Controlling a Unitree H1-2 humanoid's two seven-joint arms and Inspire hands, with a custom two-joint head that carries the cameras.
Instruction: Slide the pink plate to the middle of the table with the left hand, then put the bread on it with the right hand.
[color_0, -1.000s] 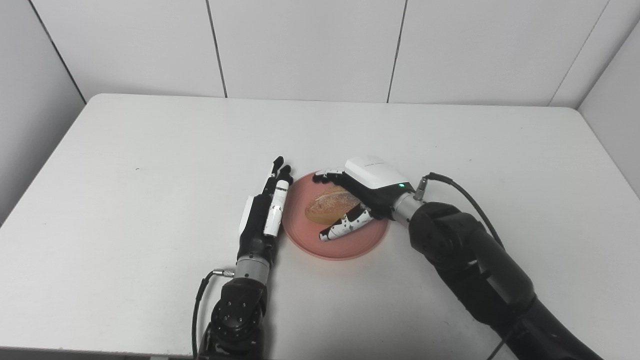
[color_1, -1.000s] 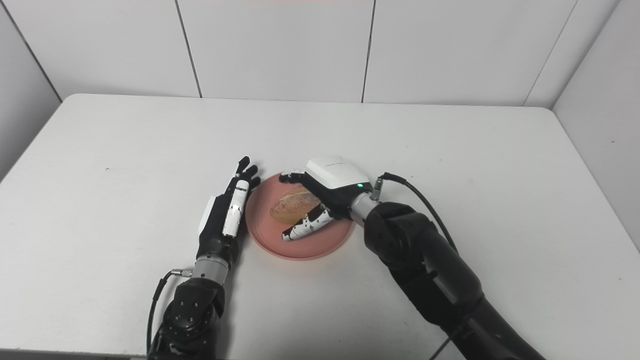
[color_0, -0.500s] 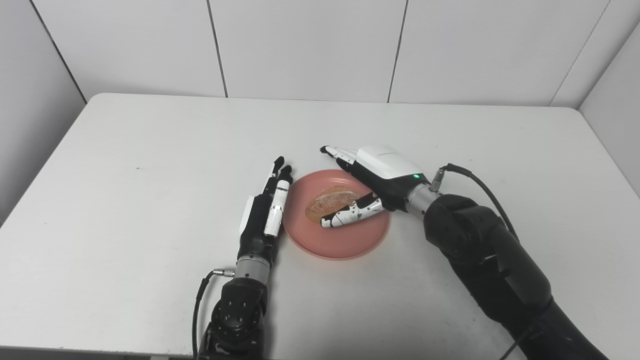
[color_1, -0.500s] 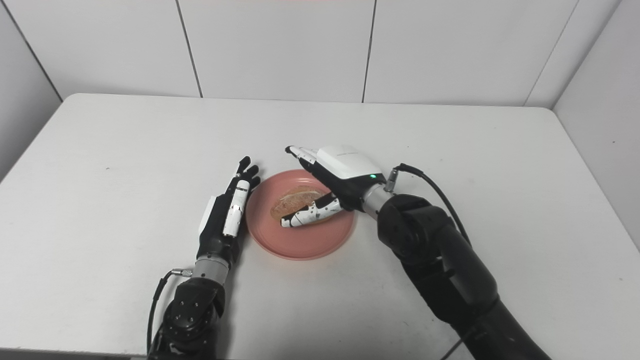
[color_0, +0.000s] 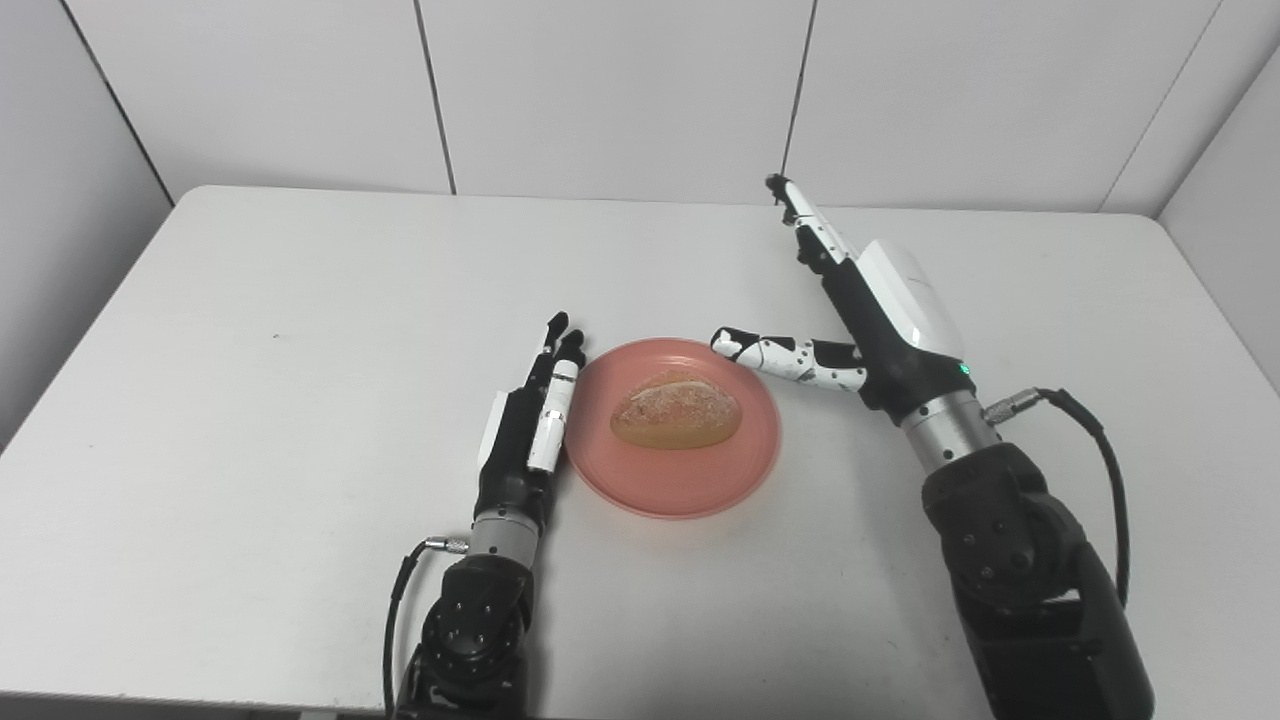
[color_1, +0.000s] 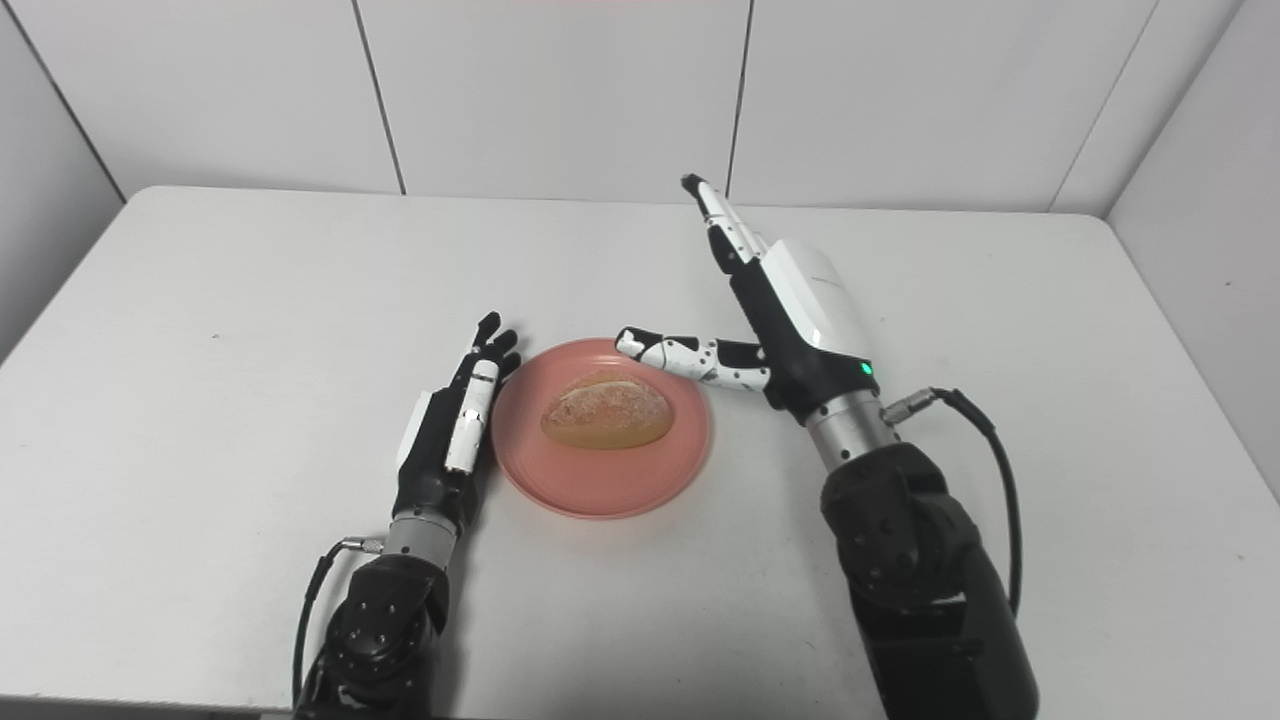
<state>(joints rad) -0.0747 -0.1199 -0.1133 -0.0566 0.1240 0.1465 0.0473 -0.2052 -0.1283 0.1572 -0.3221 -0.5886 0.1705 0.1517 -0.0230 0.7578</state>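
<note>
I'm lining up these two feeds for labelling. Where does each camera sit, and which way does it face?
Left eye view: on the head, looking down at the table; both arms rise from below.
Right eye view: beside it, facing the same way; everything sits further left in the picture.
Shared: bread on the pink plate, left hand beside it, right hand open.

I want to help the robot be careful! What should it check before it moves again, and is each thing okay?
1. Bread lying on the pink plate: ok.
2. Plate near the middle of the table: ok.
3. Right hand open, holding nothing: ok.
4. Right hand clear of the bread: ok, though its thumb reaches over the plate's far rim.
5. Left hand flat, beside the plate's left rim: ok; touching it or not: cannot tell.
6. Free path to pull both arms back: ok, nothing else lies on the table.
</note>
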